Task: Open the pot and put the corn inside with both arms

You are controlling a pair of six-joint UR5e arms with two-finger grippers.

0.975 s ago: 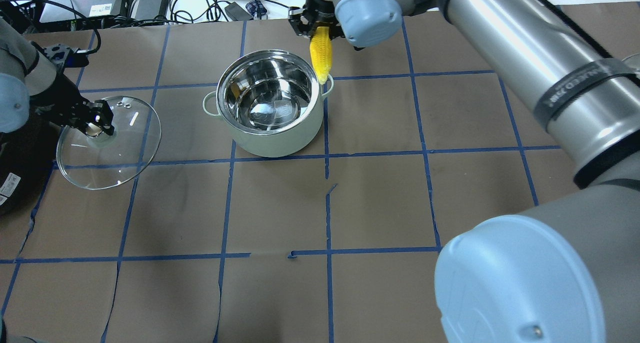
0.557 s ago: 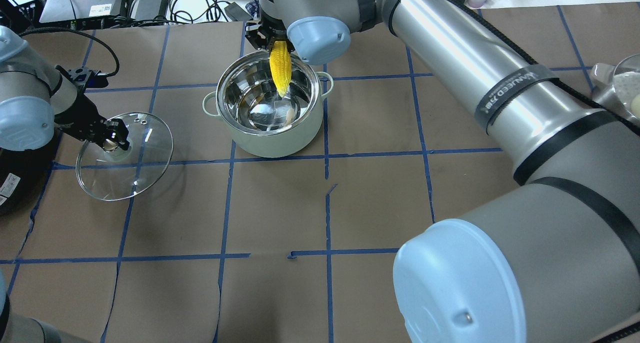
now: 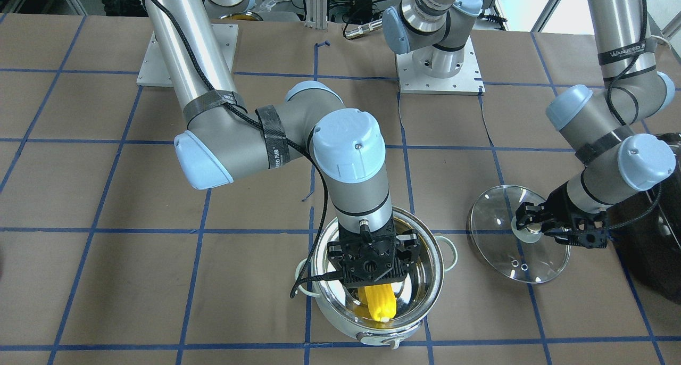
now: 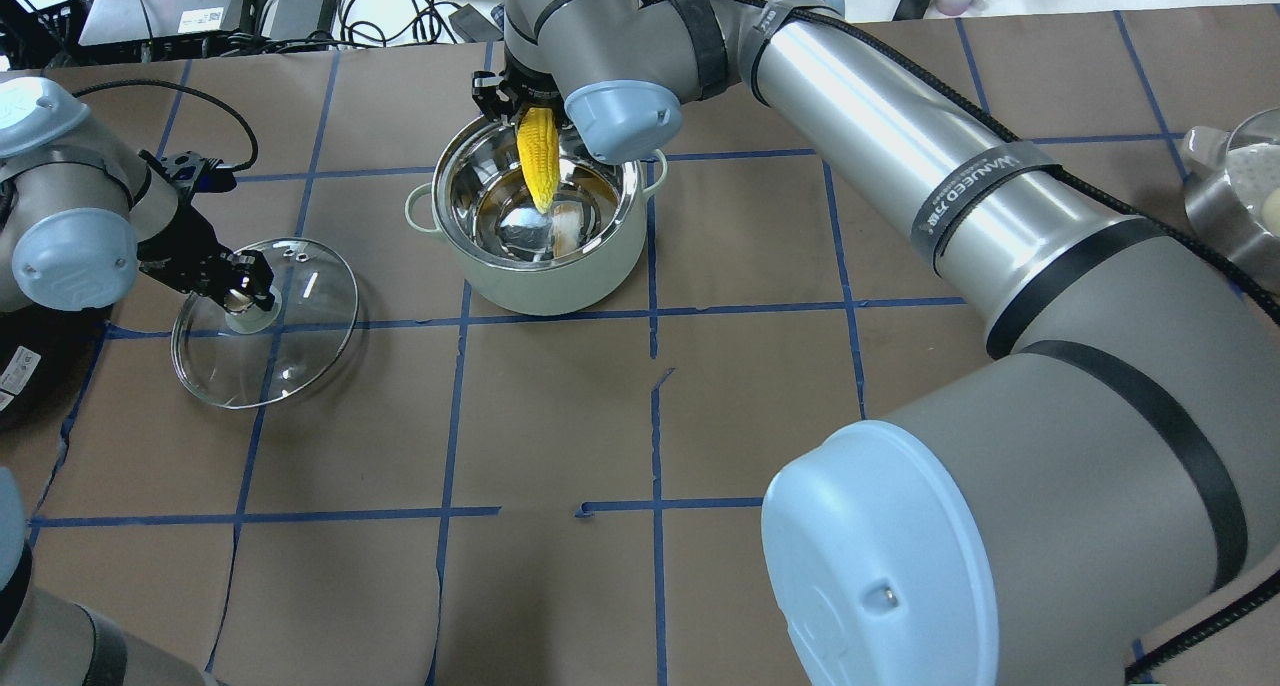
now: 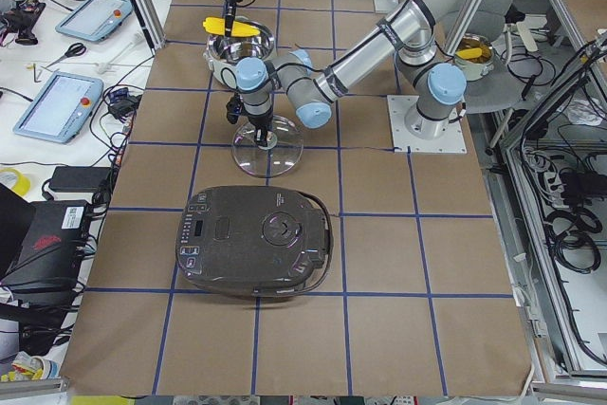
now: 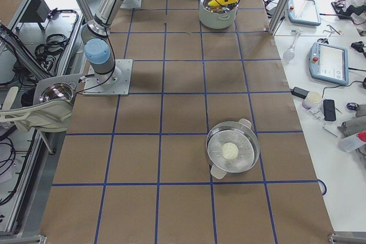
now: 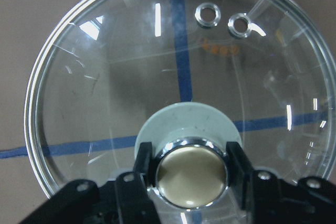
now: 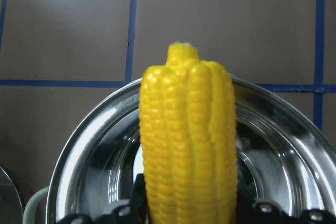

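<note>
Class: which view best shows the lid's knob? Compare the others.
Left wrist view: the knob sits large and sharp between the fingers of the left gripper. Overhead and front-facing views show it small, half hidden by that gripper; exterior left shows a speck; the rest, nothing.

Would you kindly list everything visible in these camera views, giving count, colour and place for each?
pale green pot with steel interior: one, lid off, on the table's far side from the robot.
yellow corn cob: one, over the pot's opening.
round glass lid: one, clear, beside the pot on the robot's left.
dark rice cooker: one, black, closed, table's left end.
steel steamer pan: one, silver, table's right part.
white round item: one, inside the steamer pan.
paper-covered table: one, brown with a blue tape grid.
left end effector: one, black, opening around the lid's knob.
right end effector: one, black, opening to release the corn.
</note>
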